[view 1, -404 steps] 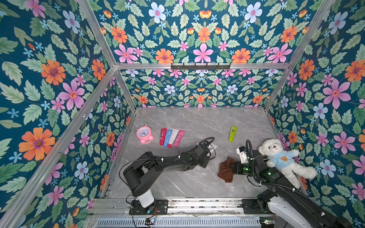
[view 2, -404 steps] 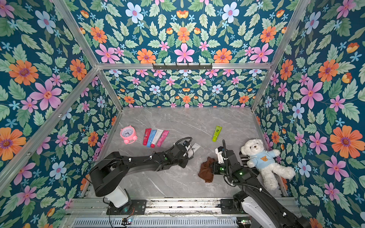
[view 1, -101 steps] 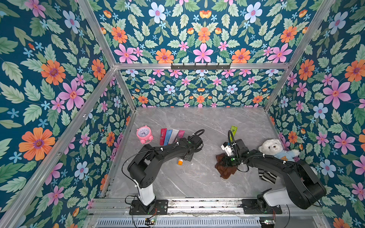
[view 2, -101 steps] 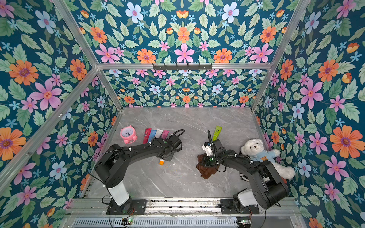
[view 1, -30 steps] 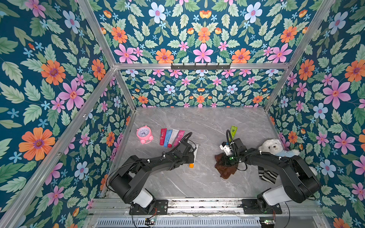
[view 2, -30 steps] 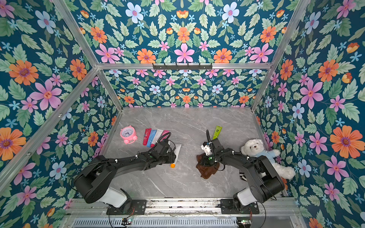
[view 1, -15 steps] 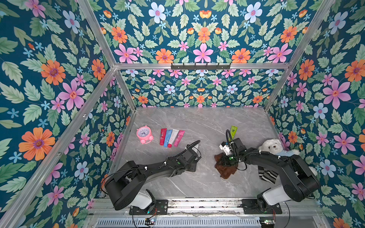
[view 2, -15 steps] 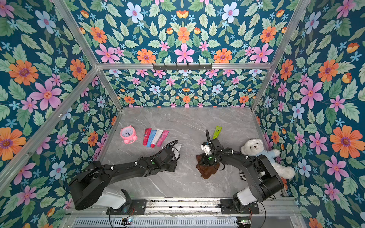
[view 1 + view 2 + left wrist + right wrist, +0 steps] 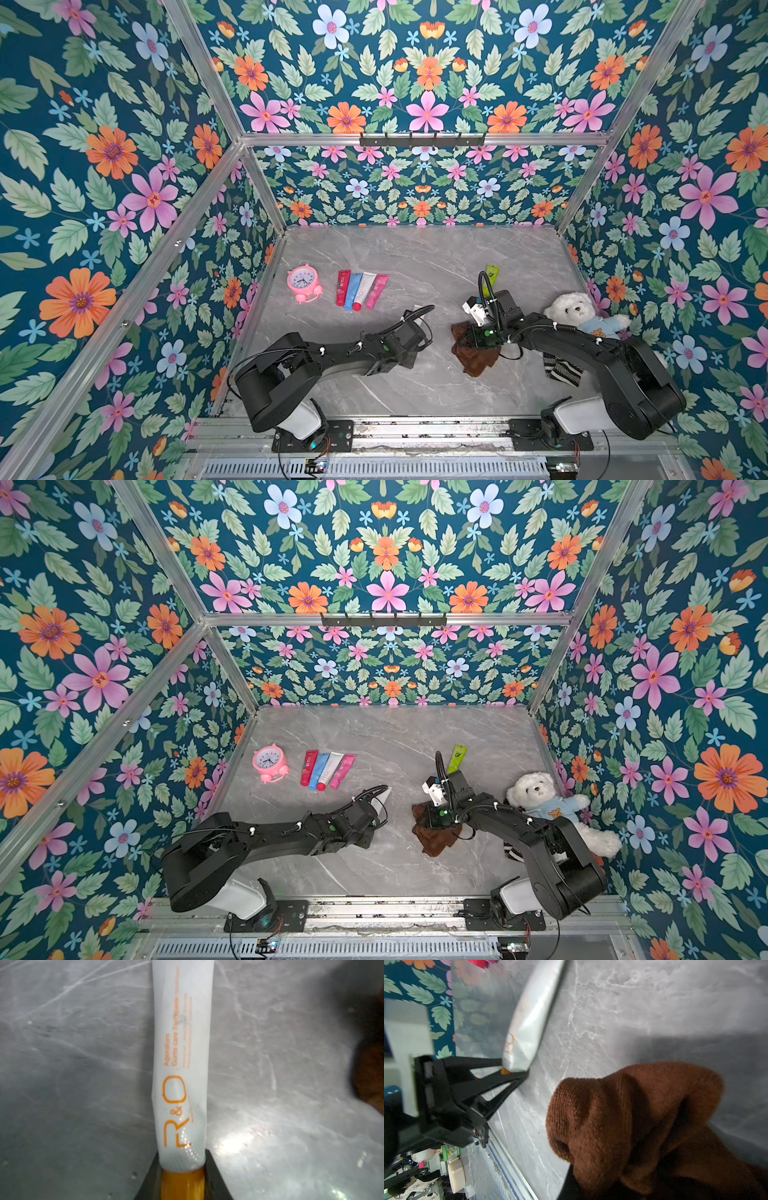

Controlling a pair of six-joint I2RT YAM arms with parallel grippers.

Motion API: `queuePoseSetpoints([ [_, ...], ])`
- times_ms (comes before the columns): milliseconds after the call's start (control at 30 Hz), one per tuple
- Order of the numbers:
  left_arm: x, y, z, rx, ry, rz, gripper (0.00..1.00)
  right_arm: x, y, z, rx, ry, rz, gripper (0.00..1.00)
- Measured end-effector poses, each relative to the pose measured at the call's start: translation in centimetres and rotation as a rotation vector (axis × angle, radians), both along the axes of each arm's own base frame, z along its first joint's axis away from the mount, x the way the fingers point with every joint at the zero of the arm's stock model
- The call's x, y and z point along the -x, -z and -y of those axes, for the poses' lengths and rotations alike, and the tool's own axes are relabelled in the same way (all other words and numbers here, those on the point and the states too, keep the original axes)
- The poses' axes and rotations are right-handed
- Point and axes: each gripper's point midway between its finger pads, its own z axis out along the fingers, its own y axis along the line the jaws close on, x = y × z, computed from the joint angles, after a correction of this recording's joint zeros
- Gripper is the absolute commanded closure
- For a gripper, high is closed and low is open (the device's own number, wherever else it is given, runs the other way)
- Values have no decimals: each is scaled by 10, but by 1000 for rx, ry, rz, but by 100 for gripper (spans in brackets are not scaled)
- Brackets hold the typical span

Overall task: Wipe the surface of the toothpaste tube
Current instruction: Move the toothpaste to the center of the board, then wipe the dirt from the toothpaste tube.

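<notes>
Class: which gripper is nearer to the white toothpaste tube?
Left. The left gripper grips the white toothpaste tube by its orange cap; the right gripper, holding the brown cloth, is apart from it.

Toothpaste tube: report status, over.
Left gripper shut on white tube at its orange cap. Right gripper shut on brown cloth. Cloth apart from tube, not yet wiping. Nothing between them.

Quick headcount, squeeze tubes first, six total:
- red plastic tube (image 9: 343, 286)
- blue plastic tube (image 9: 353, 289)
- white tube with red cap (image 9: 364, 286)
- pink plastic tube (image 9: 377, 290)
- lime-green flat tube (image 9: 492, 277)
- white squeeze tube with orange cap (image 9: 180, 1064)

Rest:
- pink round alarm clock (image 9: 304, 282): one
- white plush teddy bear in blue shirt (image 9: 575, 309): one
- brown terry cloth (image 9: 473, 359): one
- black-and-white striped fabric piece (image 9: 563, 372): one
- black robot arms (image 9: 336, 355): two
</notes>
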Motion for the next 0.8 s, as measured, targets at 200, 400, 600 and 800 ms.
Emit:
queuePoseSetpoints([
  [200,25,-1,6,-12,148,25,89,-11,-31,-21,-54,-39,79,100],
  [400,32,1,6,-4,199,50,93,-35,-14,-47,-17,-66,44,100],
  [600,31,3,10,16,214,74,96,-47,19,-63,50,-81,-8,100],
  [800,30,3,11,21,216,84,99,-46,36,-64,44,-91,-19,100],
])
